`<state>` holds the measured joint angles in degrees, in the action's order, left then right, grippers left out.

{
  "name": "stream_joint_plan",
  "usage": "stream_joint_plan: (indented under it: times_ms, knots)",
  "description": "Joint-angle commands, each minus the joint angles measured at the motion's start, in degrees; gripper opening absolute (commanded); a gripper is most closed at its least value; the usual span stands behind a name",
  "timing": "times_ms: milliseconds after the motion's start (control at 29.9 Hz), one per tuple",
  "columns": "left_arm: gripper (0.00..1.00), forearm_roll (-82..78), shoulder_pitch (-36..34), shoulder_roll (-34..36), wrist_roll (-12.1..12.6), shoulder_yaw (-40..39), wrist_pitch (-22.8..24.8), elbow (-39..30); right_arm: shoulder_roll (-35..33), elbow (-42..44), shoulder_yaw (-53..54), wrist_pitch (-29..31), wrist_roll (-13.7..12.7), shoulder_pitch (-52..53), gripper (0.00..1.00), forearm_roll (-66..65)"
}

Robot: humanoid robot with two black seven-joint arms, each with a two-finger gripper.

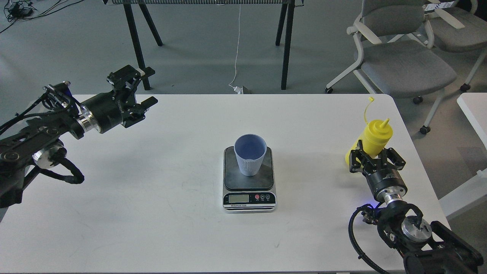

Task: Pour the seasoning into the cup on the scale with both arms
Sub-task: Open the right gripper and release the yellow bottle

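Note:
The light-blue ribbed cup (250,154) stands upright on the dark plate of the scale (249,184) at the table's middle. The yellow squeeze bottle of seasoning (373,139), cap strap hanging up from its nozzle, is at the right side of the table. My right gripper (374,158) is shut on the bottle's lower half and holds it roughly upright, low over the table; I cannot tell if its base touches. My left gripper (137,89) is open and empty above the table's far left corner, far from the cup.
The white table (171,213) carries only the scale and cup. Grey office chairs (403,57) stand beyond the far right corner. Black legs of another table (285,42) and a white cable are on the floor behind. A second white table edge (473,110) is at right.

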<state>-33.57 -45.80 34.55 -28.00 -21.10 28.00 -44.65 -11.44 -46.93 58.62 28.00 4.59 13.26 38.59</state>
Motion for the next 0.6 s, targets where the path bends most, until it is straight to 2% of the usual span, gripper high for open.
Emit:
stream_joint_plan:
  times_ms: [0, 402, 468, 569]
  knots:
    - [0.99, 0.00, 0.00, -0.01, 0.00, 0.01, 0.00, 0.00, 0.01, 0.00, 0.00, 0.00, 0.16, 0.01, 0.13, -0.01]
    - [0.99, 0.00, 0.00, -0.01, 0.00, 0.01, 0.00, 0.00, 0.80, 2.28, 0.00, 0.00, 0.51, 0.01, 0.23, -1.77]
    - [0.99, 0.00, 0.00, -0.01, 0.00, 0.01, 0.00, 0.00, 0.98, 2.29, 0.00, 0.00, 0.51, 0.01, 0.26, -1.85]
    - [0.99, 0.00, 0.00, 0.08, 0.00, -0.08, 0.00, 0.00, 1.15, 2.29, 0.00, 0.00, 0.60, 0.01, 0.35, -1.94]
